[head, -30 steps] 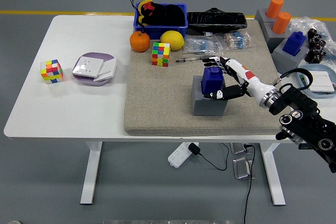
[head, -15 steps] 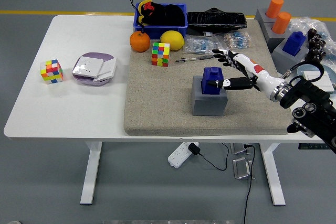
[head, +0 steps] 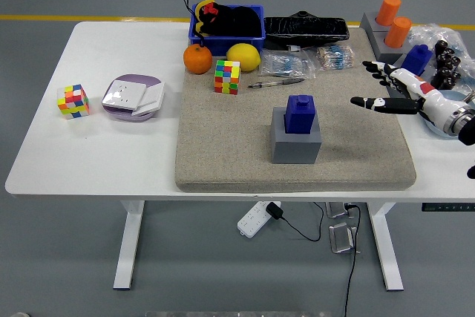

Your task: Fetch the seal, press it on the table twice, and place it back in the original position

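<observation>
Bright, even light fills the room, seemingly from overhead, and nothing looks dim. The white bench (head: 111, 154) is well lit without blowing out, and shadows stay soft and short: a faint one hugs the base of the gray block (head: 296, 144) on the mat (head: 223, 146), another sits under the bench on the floor. The black plastic bag (head: 306, 28) shows small glints of glare. Focus is sharp across the frame; the right hand (head: 397, 90) looks crisp, with no motion blur. Edges show little bending.
</observation>
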Controlling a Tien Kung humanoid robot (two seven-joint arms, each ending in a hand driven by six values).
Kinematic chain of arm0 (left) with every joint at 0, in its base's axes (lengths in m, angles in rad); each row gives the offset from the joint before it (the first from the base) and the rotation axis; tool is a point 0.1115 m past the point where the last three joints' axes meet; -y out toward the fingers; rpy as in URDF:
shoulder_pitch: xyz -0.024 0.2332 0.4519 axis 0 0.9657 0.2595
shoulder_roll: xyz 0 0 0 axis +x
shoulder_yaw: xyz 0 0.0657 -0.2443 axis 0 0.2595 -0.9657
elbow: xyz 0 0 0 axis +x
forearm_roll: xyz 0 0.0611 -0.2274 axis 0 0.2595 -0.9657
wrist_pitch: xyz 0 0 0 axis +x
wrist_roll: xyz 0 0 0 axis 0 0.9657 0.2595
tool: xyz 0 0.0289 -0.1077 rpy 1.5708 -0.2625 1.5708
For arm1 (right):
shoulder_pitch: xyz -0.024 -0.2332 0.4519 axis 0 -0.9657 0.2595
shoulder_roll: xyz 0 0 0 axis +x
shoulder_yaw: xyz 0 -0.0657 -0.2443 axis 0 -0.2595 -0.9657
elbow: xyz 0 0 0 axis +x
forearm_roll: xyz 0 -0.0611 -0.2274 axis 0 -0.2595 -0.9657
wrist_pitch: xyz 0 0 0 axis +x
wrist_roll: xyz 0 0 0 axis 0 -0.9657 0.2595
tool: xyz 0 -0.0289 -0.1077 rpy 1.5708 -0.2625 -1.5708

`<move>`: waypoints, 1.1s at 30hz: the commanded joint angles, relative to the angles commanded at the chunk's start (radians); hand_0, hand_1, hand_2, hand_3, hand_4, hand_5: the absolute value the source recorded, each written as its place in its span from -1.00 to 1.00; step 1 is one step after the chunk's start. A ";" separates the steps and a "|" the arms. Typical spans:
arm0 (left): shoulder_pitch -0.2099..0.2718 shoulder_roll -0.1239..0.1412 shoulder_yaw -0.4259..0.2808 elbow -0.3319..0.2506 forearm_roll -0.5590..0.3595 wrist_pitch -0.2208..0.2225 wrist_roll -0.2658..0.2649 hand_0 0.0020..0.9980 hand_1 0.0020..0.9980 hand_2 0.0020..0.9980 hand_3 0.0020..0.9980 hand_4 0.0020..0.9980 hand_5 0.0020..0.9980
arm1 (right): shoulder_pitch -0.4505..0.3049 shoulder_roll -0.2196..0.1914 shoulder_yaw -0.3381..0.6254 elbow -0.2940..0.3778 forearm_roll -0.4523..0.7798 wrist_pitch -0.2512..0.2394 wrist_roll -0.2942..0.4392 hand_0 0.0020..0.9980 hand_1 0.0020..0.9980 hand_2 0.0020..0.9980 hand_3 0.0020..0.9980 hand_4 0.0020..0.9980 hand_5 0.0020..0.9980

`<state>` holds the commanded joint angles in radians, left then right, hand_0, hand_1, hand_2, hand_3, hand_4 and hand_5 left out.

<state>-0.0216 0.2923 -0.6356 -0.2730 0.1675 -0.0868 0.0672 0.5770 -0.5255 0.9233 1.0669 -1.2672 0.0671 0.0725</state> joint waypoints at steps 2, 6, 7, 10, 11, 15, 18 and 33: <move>-0.001 0.001 -0.002 0.000 0.001 0.000 0.000 0.73 0.67 0.65 0.68 0.68 0.00 | -0.011 -0.012 0.035 -0.006 -0.021 -0.018 -0.012 1.00 1.00 0.97 1.00 1.00 0.15; -0.003 0.002 -0.007 -0.001 0.005 0.002 -0.001 0.73 0.67 0.65 0.68 0.68 0.00 | -0.029 -0.031 0.095 -0.021 -0.074 -0.015 -0.049 0.93 0.87 0.83 0.84 1.00 0.25; -0.003 0.002 -0.009 -0.001 0.005 0.002 -0.001 0.73 0.67 0.65 0.68 0.68 0.00 | -0.033 -0.035 0.108 -0.024 -0.095 -0.008 -0.062 0.93 0.87 0.83 0.84 1.00 0.25; -0.002 0.001 -0.008 0.000 0.003 0.002 0.000 0.73 0.67 0.65 0.68 0.68 0.00 | -0.040 -0.044 0.134 -0.033 -0.154 0.020 -0.111 0.83 0.77 0.71 0.64 1.00 0.03; -0.002 0.001 -0.007 0.000 0.003 0.002 0.001 0.73 0.67 0.65 0.68 0.68 0.00 | -0.041 -0.047 0.139 -0.037 -0.166 0.028 -0.128 0.83 0.77 0.71 0.64 1.00 0.03; -0.001 0.001 -0.010 0.000 0.004 0.002 0.002 0.73 0.67 0.65 0.68 0.68 0.00 | -0.049 -0.051 0.157 -0.049 -0.186 0.058 -0.175 0.83 0.77 0.71 0.64 1.00 0.03; 0.000 0.001 -0.013 -0.001 0.006 0.002 0.002 0.73 0.67 0.65 0.68 0.68 0.01 | -0.056 -0.052 0.167 -0.054 -0.190 0.067 -0.190 0.82 0.75 0.69 0.63 1.00 -0.04; 0.005 0.009 -0.007 -0.002 0.006 0.003 0.006 0.72 0.67 0.65 0.68 0.68 0.00 | -0.083 -0.059 0.203 -0.060 -0.191 0.076 -0.218 0.80 0.74 0.66 0.60 0.94 -0.13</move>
<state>-0.0168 0.3013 -0.6422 -0.2749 0.1735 -0.0834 0.0731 0.4940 -0.5840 1.1261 1.0069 -1.4582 0.1428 -0.1455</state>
